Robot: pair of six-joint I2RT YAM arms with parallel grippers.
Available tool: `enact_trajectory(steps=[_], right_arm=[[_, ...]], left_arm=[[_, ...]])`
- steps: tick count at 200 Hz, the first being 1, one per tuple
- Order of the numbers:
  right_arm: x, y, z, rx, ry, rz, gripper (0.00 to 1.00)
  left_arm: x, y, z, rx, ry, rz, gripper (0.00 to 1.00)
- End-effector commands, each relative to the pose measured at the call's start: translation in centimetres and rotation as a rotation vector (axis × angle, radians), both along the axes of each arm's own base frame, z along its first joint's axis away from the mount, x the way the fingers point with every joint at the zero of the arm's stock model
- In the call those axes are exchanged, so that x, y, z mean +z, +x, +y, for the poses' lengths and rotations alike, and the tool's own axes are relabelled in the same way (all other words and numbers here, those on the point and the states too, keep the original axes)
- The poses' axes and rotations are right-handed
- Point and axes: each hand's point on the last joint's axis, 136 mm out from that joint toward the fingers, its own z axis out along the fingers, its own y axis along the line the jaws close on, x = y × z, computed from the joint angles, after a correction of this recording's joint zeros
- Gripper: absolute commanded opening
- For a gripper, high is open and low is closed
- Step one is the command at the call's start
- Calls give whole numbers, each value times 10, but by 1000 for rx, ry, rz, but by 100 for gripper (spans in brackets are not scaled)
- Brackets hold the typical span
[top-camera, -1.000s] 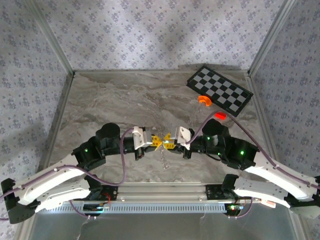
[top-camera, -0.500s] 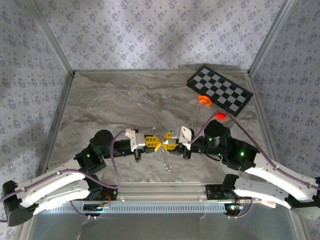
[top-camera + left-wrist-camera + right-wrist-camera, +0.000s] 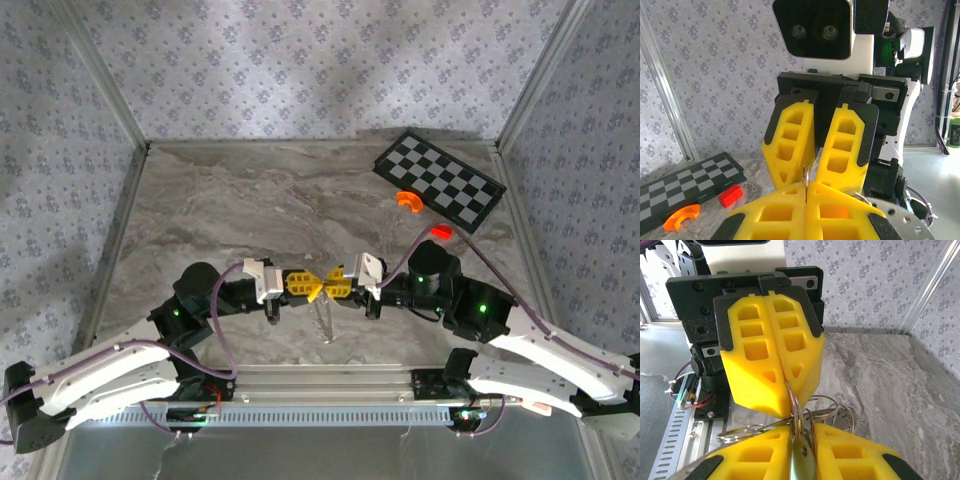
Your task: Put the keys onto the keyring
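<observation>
A grey marbled table (image 3: 250, 200) has two robot arms reaching in from its near edge.

Over the last second the left arm (image 3: 120, 365) has drawn its elbow back toward the near left corner and stretched its wrist out. The right arm (image 3: 540, 350) has hardly moved. As a result the left gripper (image 3: 312, 287) now lies level and in line with the right gripper (image 3: 330, 287). Their yellow fingertips meet nose to nose above the near middle of the table.

This looks like the lining-up for threading, with ring and key brought together at one spot. Whether the key has started onto the wire cannot be told.

The left gripper is clenched tight on the keyring (image 3: 796, 412). In the right wrist view, its thin wire loops stick out from the closed fingertips and fan toward the right gripper.

The right gripper's fingers are drawn close together and appear to pinch a small flat silvery key (image 3: 802, 462). The key stands between them, just below the ring and touching or overlapping its wire.

A fine chain (image 3: 322, 322) hangs straight down from the meeting point toward the table.
</observation>
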Motion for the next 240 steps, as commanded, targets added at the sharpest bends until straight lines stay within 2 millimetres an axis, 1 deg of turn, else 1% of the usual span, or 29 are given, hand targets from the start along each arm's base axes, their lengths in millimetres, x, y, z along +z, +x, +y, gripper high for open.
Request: enact_trajectory(steps=[1,10,24,34,77,111,128,160,179,196,240], right_arm=[[6,-1,0,3,33,-4,19],[8,-1,-1,-1,43,-6,21],[10,-1,-3,-5,54,-12,28],[11,0,-4,-13,60,-17,30],[19,2,-10,-40,90,-37,30],[22,2,-13,-45,98,-41,30],[22,0,-12,-33,97,-37,27],[16,-4,-6,3,78,-18,23],[12,-4,-4,7,66,-10,19],[11,-6,-4,18,69,-6,18],[9,-8,-1,36,68,1,9]], left_arm=[[24,-10,4,-32,-87,-43,0],[23,-9,5,-30,-86,-40,0],[22,-8,5,-23,-89,-38,0],[21,-8,5,-22,-89,-38,0],[21,-9,6,-27,-88,-37,0],[21,-10,7,-28,-89,-37,0],[22,-10,7,-29,-90,-37,0],[23,-11,5,-36,-90,-36,0],[24,-11,5,-37,-93,-37,0],[23,-10,5,-37,-90,-34,0],[20,-10,4,-36,-86,-29,0]])
